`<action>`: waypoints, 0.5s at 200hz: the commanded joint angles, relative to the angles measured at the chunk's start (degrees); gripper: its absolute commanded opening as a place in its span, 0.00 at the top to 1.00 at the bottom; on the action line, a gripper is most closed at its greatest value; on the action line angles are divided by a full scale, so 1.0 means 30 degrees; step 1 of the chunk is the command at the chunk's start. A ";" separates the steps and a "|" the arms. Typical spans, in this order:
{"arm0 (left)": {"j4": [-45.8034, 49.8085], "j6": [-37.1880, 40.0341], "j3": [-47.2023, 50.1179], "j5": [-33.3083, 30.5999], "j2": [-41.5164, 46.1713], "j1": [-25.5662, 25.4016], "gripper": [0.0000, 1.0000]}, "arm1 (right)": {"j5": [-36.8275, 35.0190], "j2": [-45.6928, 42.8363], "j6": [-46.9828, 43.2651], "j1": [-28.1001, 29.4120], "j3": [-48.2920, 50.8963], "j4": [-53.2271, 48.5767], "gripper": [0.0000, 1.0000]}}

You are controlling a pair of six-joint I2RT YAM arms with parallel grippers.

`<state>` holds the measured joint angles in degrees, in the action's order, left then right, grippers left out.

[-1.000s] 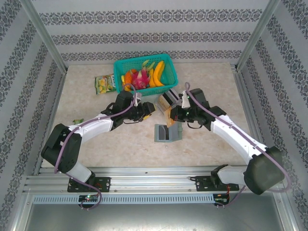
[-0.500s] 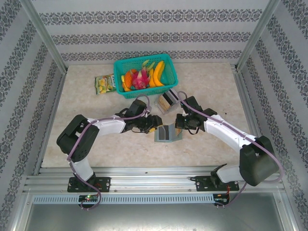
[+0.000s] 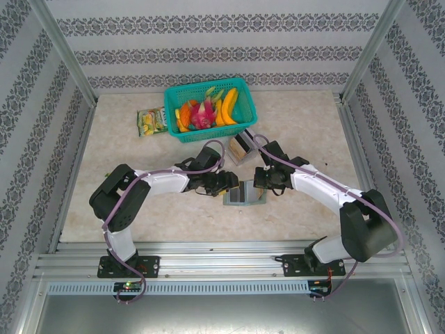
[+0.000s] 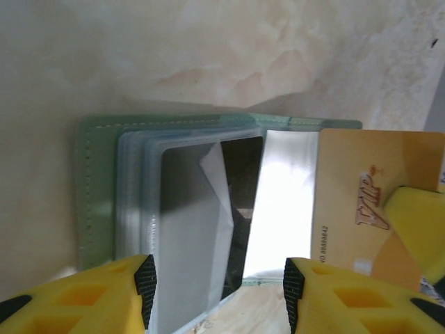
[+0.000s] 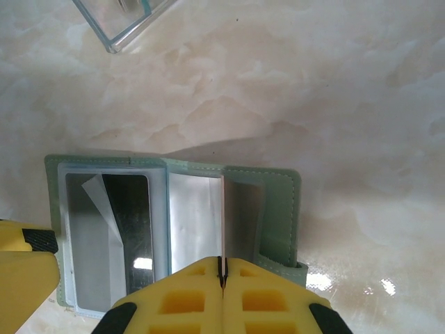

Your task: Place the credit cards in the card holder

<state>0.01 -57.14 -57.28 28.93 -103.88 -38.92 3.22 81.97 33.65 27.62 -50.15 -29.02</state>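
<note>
Convergence of both arms on the card holder (image 3: 242, 194) is what has changed over the last second. They were held back towards the teal basket (image 3: 170, 94) at the far edge and have since been brought down over the holder. The holder itself has not been shifted: it lies open near the middle of the surface, somewhat towards the near edge.

The right jaws are pressed together on an orange-gold credit card (image 4: 354, 202). It is carried on edge and has been lowered to the holder's inner sleeves. From the right wrist the card (image 5: 222, 223) is seen as a thin line standing over the middle of the open holder. The left jaws are spread about halfway with nothing pinched between them, one finger set to each side of the clear sleeves.

A dark card (image 5: 128, 216) is already seated in one sleeve. A clear plastic box (image 5: 118, 21) stands just beyond the holder.

The carrying step is judged finished and the insertion about to begin. Whether the card's lower edge has entered a pocket cannot be told, as it is hidden behind the sleeves. The left jaws appear placed to steady the sleeves while the card is pushed in.
</note>
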 commanded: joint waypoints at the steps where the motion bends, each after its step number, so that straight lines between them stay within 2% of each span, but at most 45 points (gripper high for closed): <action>1: 0.0951 0.0739 -0.0500 -0.0465 0.0017 -0.0240 0.46 | -0.0606 0.0067 -0.0054 0.0001 0.0127 -0.0378 1.00; 57: 0.0785 0.0740 -0.1137 0.0111 -0.1156 -0.0501 0.47 | -0.0693 0.0264 -0.0019 -0.0063 0.0201 -0.0377 1.00; 100: 0.1626 0.0941 -0.0988 -0.1138 -0.0870 -0.0651 0.45 | -0.0774 0.0298 -0.0012 -0.0061 0.0257 -0.0406 1.00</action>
<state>1.28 -55.88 -59.64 28.21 -106.45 -39.94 2.63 82.24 33.65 27.59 -50.11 -29.02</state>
